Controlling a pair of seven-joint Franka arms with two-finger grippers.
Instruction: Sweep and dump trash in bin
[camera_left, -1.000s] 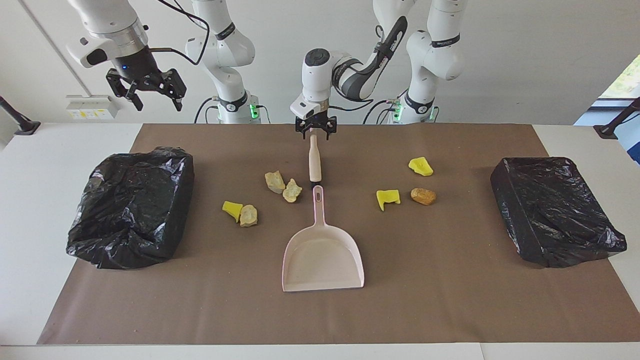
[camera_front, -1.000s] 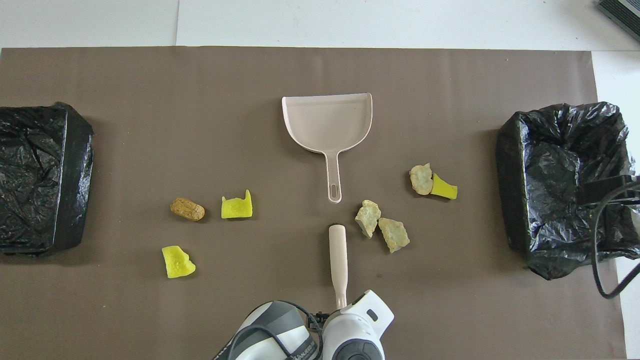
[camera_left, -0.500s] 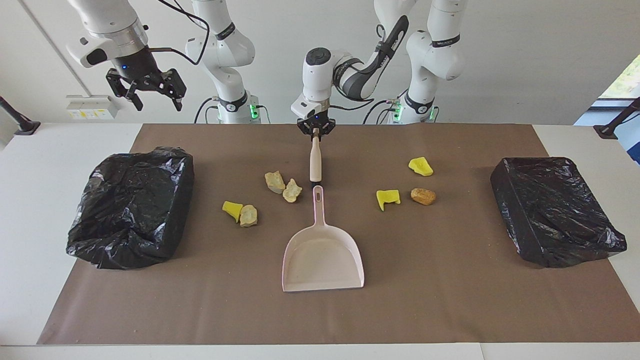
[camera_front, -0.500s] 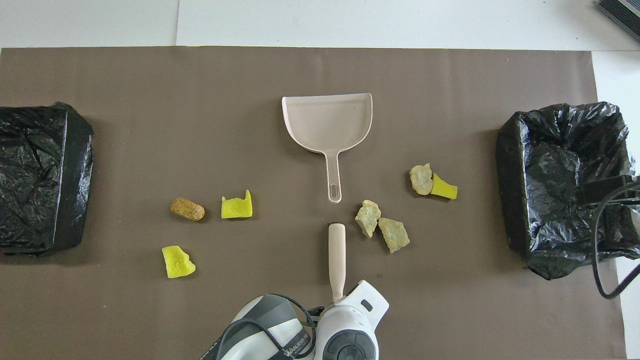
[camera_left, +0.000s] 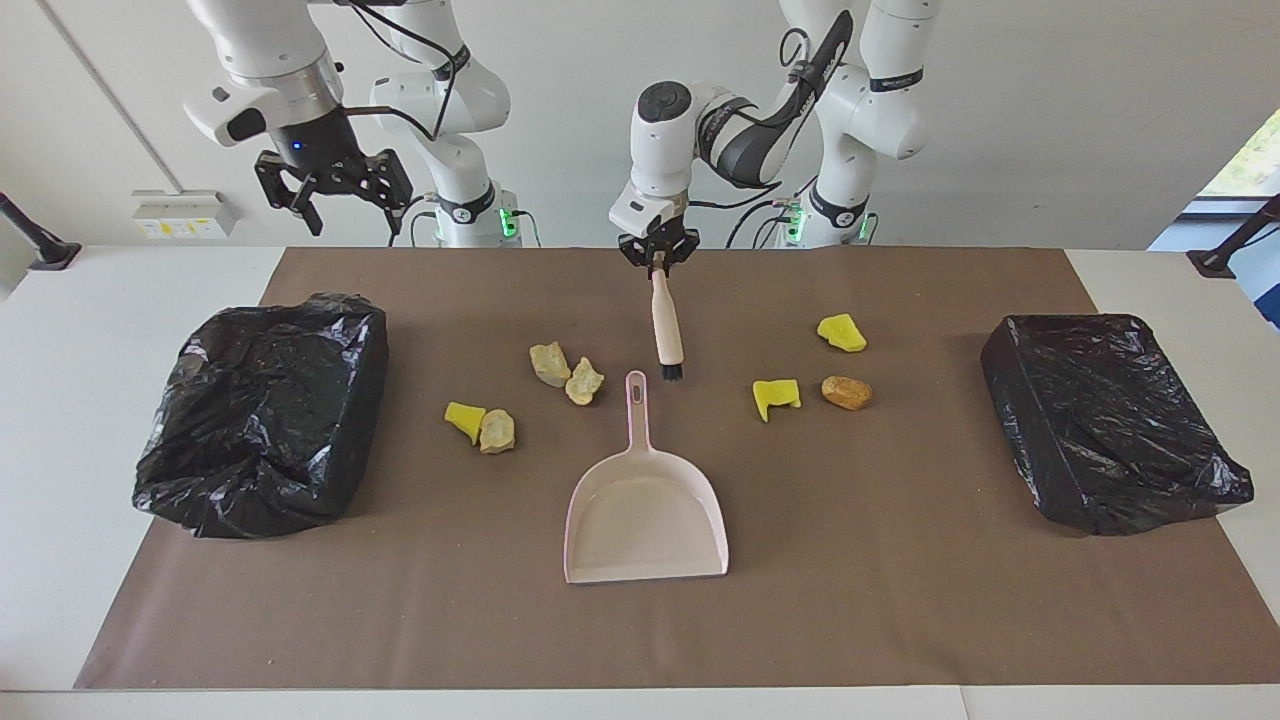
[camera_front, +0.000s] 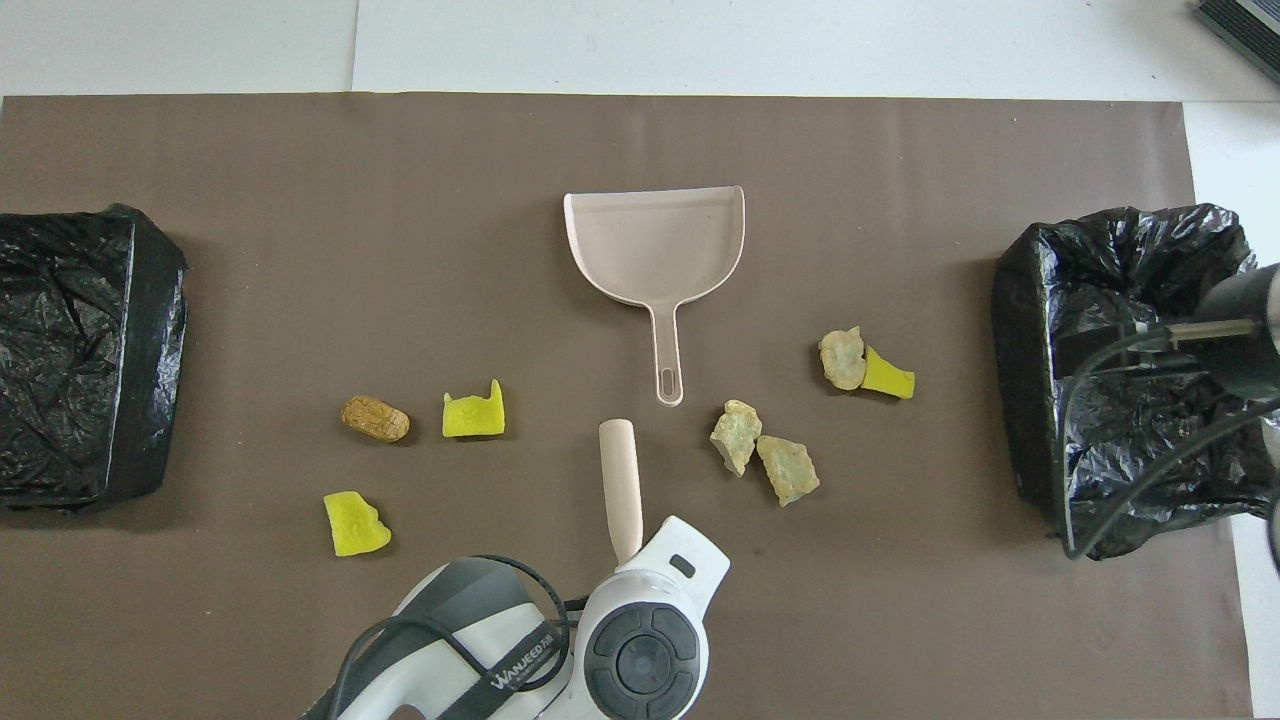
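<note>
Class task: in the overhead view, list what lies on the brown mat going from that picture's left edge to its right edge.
Black bin → yellow wedge → brown lump → yellow chunk → brush → dustpan → two pale lumps → lump with yellow piece → second black bin.

Glossy crinkled black plastic bin liners (camera_left: 262, 410), matt brown paper mat (camera_left: 900, 560), smooth pink plastic dustpan (camera_left: 645, 515)

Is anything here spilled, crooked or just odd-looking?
Seven bits of trash lie scattered loose on the brown mat, none in the dustpan or either black-bagged bin. That looks like the mess to be swept. The left gripper holds a brush aslant, bristles down. Nothing looks broken.
</note>
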